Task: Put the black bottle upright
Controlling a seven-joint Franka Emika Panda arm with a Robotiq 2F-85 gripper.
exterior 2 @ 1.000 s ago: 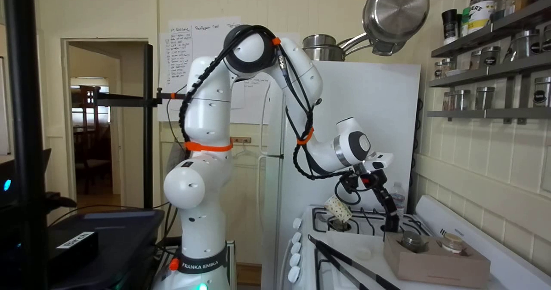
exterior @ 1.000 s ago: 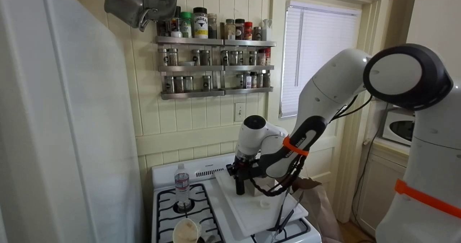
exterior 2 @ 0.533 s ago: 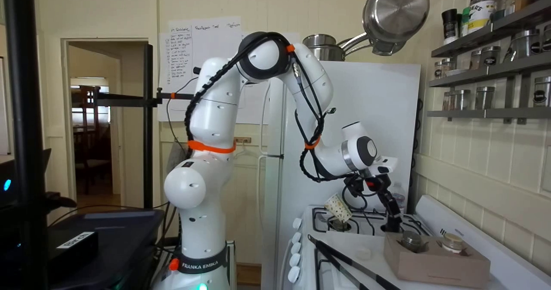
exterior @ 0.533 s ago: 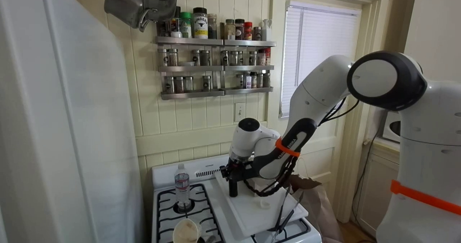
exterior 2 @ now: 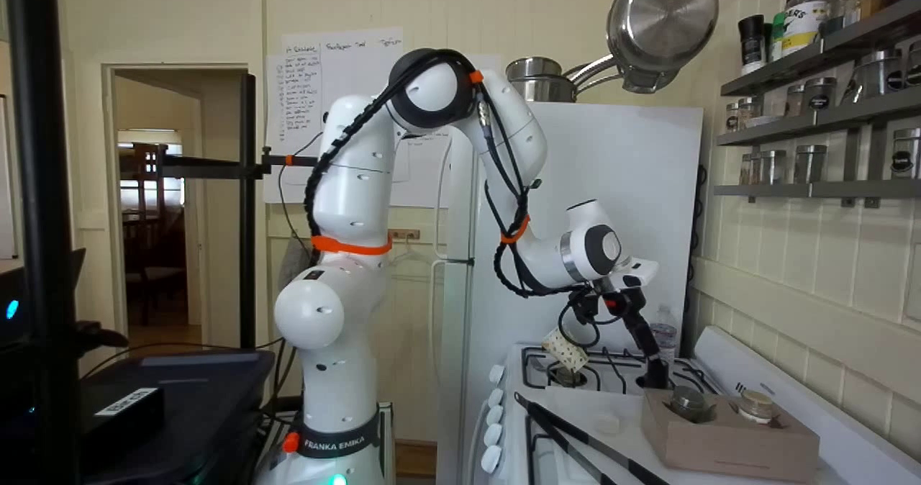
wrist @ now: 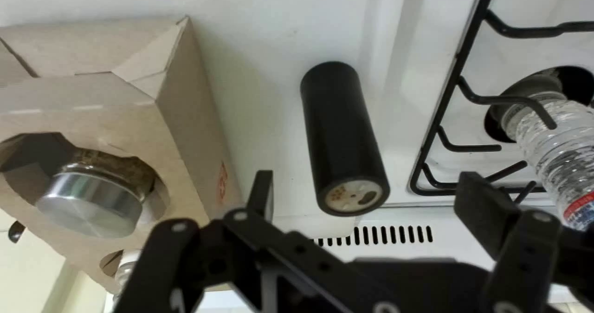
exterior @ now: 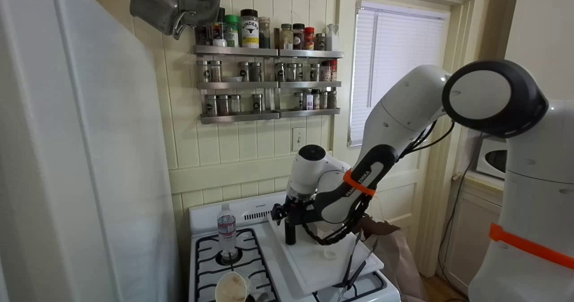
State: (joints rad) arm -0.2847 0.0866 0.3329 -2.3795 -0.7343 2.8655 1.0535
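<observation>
The black bottle (wrist: 341, 136) stands upright on the white cutting board (exterior: 298, 266), its pale perforated top facing the wrist camera. In the wrist view my gripper (wrist: 371, 199) is open, with one finger (wrist: 263, 194) to each side of the bottle's top and a gap on both sides. Both exterior views show the bottle (exterior: 290, 235) just below the gripper; the fingers cover part of its upper end (exterior 2: 656, 375) there.
A cardboard box (exterior 2: 730, 434) with jars sits beside the bottle. A clear water bottle (exterior: 227, 230) and a tilted cup (exterior 2: 565, 348) are on the stove grates (exterior: 204, 266). Black tongs (exterior 2: 575, 434) lie across the board's front. Spice shelves (exterior: 269, 84) hang above.
The gripper and the bottle shifted left in an exterior view, the bottle held between the fingers. Since then the jaws have opened and the arm has drawn back slightly; the bottle stays standing.
</observation>
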